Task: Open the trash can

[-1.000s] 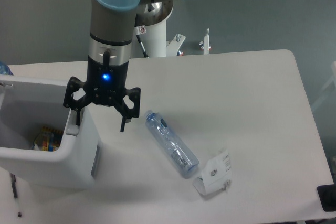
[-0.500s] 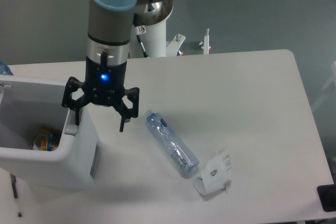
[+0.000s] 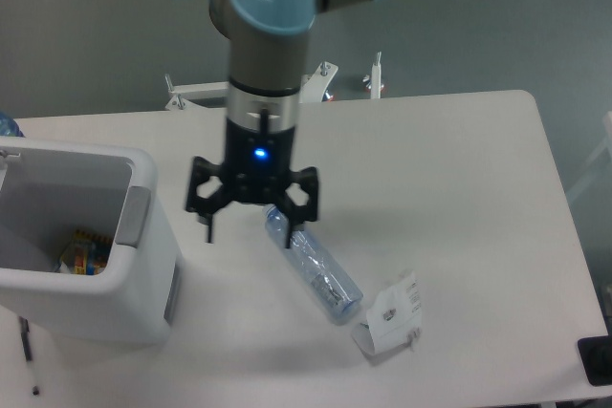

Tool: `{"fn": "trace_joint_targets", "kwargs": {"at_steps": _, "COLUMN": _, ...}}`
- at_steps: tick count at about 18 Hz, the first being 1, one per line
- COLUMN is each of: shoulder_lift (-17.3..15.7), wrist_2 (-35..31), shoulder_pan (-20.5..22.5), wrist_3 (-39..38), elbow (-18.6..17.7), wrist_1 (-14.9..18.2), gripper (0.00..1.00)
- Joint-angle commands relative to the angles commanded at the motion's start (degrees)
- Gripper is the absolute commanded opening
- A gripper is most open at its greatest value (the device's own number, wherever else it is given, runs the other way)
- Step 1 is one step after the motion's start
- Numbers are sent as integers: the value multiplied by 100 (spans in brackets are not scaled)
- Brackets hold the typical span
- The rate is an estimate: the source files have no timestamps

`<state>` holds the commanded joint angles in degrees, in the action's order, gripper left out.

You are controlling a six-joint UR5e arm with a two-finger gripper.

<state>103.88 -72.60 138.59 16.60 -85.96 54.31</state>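
The trash can (image 3: 143, 279), a large white boxy bin, stands at the left edge of the table with its top open, so I can see down inside to some colourful rubbish (image 3: 81, 250) at the bottom. Its grey push tab (image 3: 133, 220) shows on the right rim. My gripper (image 3: 250, 232) hangs open to the right of the bin, clear of it, with nothing between its fingers. Its right finger is above the neck end of the clear plastic bottle (image 3: 314, 270).
A clear plastic bottle lies diagonally on the table just right of the gripper. A small white folded card (image 3: 390, 315) lies near the front, right of the bottle. The white table (image 3: 449, 179) extends to the right.
The arm has swung to the right, carrying the open gripper away from the bin's right rim to a spot above the bottle's neck. The bin stays open.
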Motion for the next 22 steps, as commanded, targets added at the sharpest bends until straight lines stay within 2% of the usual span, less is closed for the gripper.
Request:
{"fn": "trace_joint_targets", "kwargs": {"at_steps": 3, "shoulder_lift": 202, "wrist_2": 9, "shoulder_pan": 325, "wrist_3": 245, "elbow": 132, "wrist_1": -9, "gripper": 100}}
{"fn": "trace_joint_targets", "kwargs": {"at_steps": 8, "shoulder_lift": 615, "wrist_2": -9, "shoulder_pan": 800, "wrist_3": 1291, "elbow": 89, "wrist_1": -26, "gripper": 100}}
{"fn": "trace_joint_targets", "kwargs": {"at_steps": 10, "shoulder_lift": 808, "wrist_2": -17, "shoulder_pan": 923, "wrist_3": 1616, "elbow": 193, "wrist_1": -35, "gripper": 100}}
{"fn": "trace_joint_targets", "kwargs": {"at_steps": 13, "shoulder_lift": 1168, "wrist_2": -122, "shoulder_pan": 1134, "wrist_3": 2231, "elbow": 536, "wrist_1": 26, "gripper": 100}}
{"fn": "trace_joint_targets", "kwargs": {"at_steps": 15, "shoulder_lift": 1423, "wrist_2": -639, "shoulder_pan": 1249, "wrist_3": 2688, "elbow": 799, "wrist_1": 219, "gripper": 100}}
{"fn": "trace_joint_targets", "kwargs": {"at_steps": 18, "shoulder_lift": 1696, "wrist_2": -975, "shoulder_pan": 1249, "wrist_3": 3558, "elbow": 1309, "wrist_1": 807, "gripper": 100}}
{"fn": "trace_joint_targets", "kwargs": {"at_steps": 19, "shoulder_lift": 1706, "wrist_2": -1080, "shoulder_pan": 1232, "wrist_3": 3821, "elbow": 1371, "wrist_1": 974, "gripper": 100}}
{"fn": "trace_joint_targets", "kwargs": {"at_steps": 22, "shoulder_lift": 1697, "wrist_2": -1388, "shoulder_pan": 1196, "wrist_3": 4569, "elbow": 1354, "wrist_1": 1072, "gripper": 100}}
